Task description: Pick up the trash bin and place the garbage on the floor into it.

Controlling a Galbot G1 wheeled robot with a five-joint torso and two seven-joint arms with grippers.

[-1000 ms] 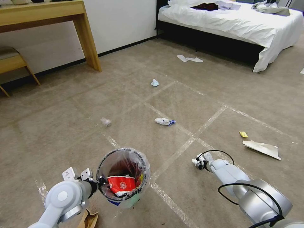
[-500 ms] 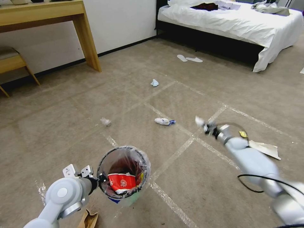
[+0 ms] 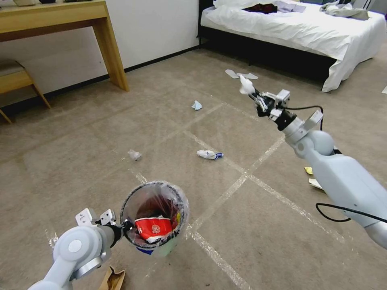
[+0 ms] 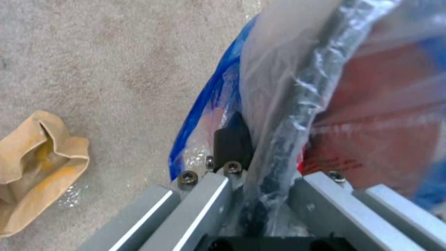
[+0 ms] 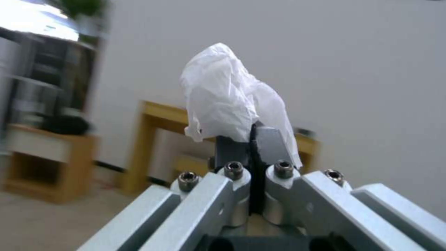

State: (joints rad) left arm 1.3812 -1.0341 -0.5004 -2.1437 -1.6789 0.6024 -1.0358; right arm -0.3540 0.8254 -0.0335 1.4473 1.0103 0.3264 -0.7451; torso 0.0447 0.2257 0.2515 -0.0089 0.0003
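My left gripper (image 3: pixel 124 226) is shut on the left rim of the trash bin (image 3: pixel 155 184), a small round bin with a clear liner and a red-and-white cup inside. In the left wrist view the left gripper (image 4: pixel 262 153) pinches the liner and the dark rim (image 4: pixel 297 104). My right gripper (image 3: pixel 253 94) is raised high over the floor (image 3: pixel 250 225), stretched toward the bed, and shut on a crumpled white tissue (image 3: pixel 244 85). The right wrist view shows the tissue (image 5: pixel 228 94) sticking out of the right gripper (image 5: pixel 253 139). Garbage on the carpet: a white-and-blue wrapper (image 3: pixel 209 154), a pale blue tissue (image 3: pixel 196 105), a small clear crumple (image 3: pixel 134 154).
Torn brown cardboard (image 3: pixel 113 278) lies by my left arm, seen also as cardboard (image 4: pixel 37 167) beside the bin. A yellow scrap (image 3: pixel 308 170) lies under my right arm. A wooden desk (image 3: pixel 109 44) and stool (image 3: pixel 16 78) stand at the back left, a bed (image 3: pixel 298 28) and slippers (image 3: pixel 242 75) at the back right.
My right arm has swung up from near the floor and stretched forward, carrying the white tissue. The bin in my left gripper has shifted slightly left.
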